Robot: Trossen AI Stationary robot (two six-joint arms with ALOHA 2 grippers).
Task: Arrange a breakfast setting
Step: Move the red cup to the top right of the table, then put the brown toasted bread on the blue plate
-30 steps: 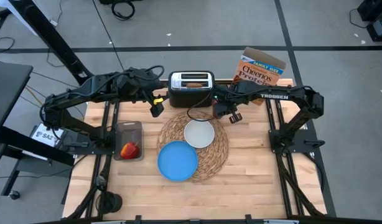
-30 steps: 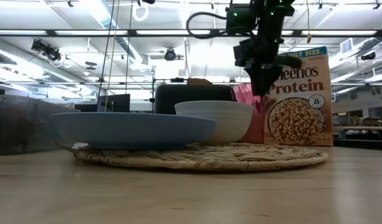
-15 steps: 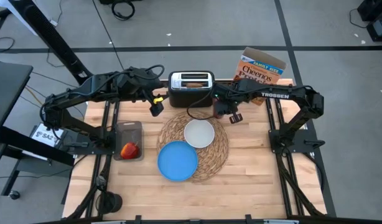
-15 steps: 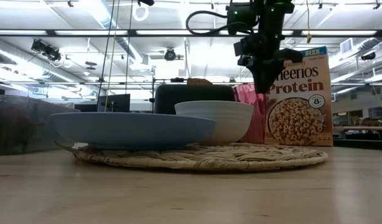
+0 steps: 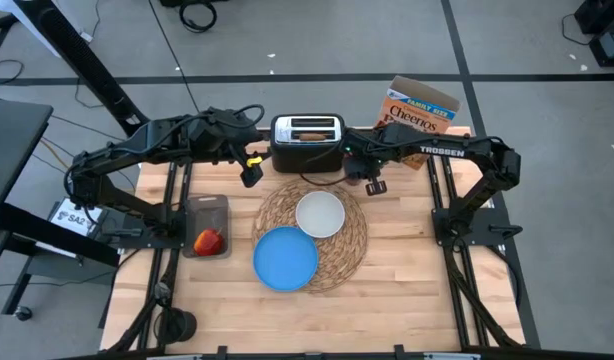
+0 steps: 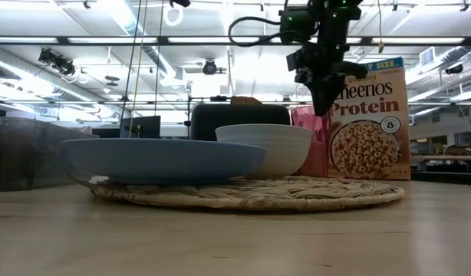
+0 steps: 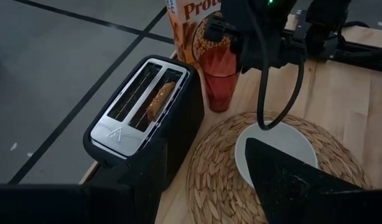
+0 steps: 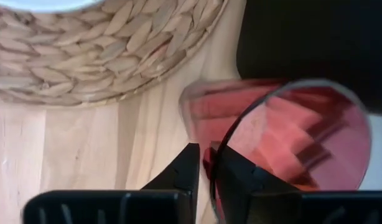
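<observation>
While the left tool (image 5: 251,172) hangs beside the toaster (image 5: 307,141) with its fingers spread wide and empty, the right tool (image 8: 203,167) is poised directly over the red cup (image 8: 284,146), its two fingertips close together with the near rim of the cup running between them; whether they pinch that rim cannot be told. Below this tool the cup stands upright on the tabletop (image 5: 407,260), just beside the toaster on one side and the cereal box (image 6: 368,119) on the other, right at the edge of the straw mat (image 8: 97,59). On the mat, nearer the front of the tabletop than the right tool, sit the white bowl (image 5: 319,214) and the blue plate (image 5: 285,257), touching each other. A slice of toast (image 7: 160,99) stands in one toaster slot, ahead of the left tool. Farther off on that tool's side, the apple (image 5: 208,241) lies in a grey tray (image 5: 207,207)
</observation>
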